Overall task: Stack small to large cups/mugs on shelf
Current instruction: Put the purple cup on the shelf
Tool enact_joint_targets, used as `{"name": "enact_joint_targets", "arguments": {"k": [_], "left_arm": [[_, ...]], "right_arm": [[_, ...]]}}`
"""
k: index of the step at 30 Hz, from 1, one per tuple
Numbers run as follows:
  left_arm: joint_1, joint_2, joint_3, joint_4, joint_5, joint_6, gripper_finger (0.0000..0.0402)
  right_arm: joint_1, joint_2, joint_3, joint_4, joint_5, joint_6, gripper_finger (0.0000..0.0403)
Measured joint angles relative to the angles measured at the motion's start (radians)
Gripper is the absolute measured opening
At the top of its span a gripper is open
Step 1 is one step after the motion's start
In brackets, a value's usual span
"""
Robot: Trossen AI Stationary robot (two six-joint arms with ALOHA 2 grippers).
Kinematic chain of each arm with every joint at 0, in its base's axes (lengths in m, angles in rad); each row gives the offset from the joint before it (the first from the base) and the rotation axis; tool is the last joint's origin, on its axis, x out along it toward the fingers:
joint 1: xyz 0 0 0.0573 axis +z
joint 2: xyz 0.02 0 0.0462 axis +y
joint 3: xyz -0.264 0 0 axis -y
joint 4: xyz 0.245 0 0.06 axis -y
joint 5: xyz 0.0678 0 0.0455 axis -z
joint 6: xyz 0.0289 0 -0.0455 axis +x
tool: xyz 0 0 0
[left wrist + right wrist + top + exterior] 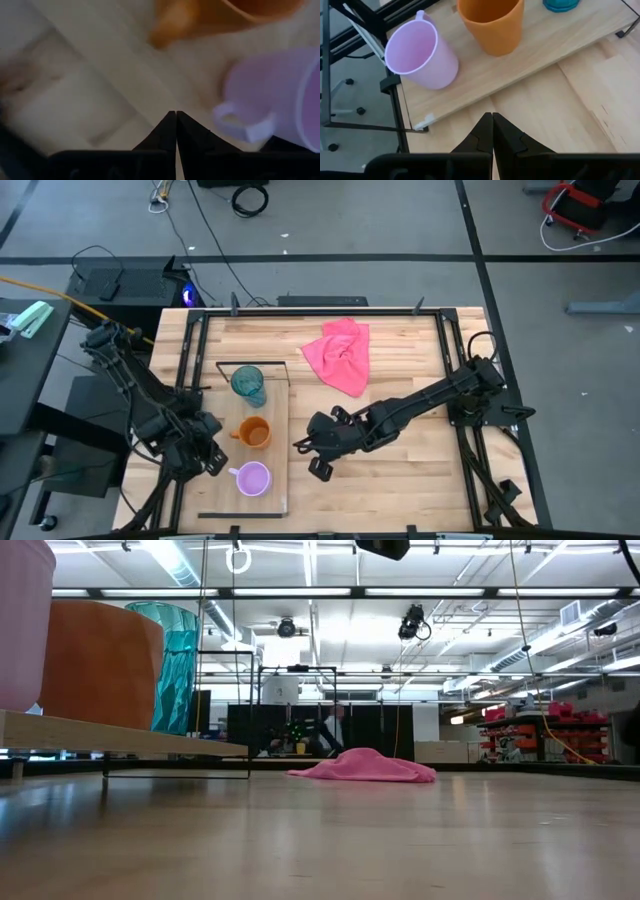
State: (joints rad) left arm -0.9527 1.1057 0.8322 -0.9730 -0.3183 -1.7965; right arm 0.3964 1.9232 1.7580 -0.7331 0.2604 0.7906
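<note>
Three cups stand upright in a row on the light-wood shelf: the teal tumbler at the far end, the orange mug in the middle, the lilac mug at the near end. All three also show in the right wrist view: the lilac mug, the orange mug, the tumbler's base. My left gripper is shut and empty just left of the lilac mug's handle. My right gripper is shut and empty, just right of the shelf.
A crumpled pink cloth lies on the table's far middle. The shelf's thin black wire frame stands at its far end around the tumbler. Bare slatted tabletop lies right of the shelf.
</note>
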Motion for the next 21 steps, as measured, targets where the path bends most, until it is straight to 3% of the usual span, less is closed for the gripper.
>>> {"name": "enact_joint_targets", "arguments": {"k": [6,21], "left_arm": [[0.0,0.0,-0.058,0.225,-0.043,0.059,0.0009],[0.0,0.054,-0.087,0.388,-0.062,0.059,0.0008]], "right_arm": [[0.001,0.0,0.0,-0.008,0.001,0.0,0.0008],[-0.001,0.0,0.0,-0.015,0.004,-0.007,0.0007]]}}
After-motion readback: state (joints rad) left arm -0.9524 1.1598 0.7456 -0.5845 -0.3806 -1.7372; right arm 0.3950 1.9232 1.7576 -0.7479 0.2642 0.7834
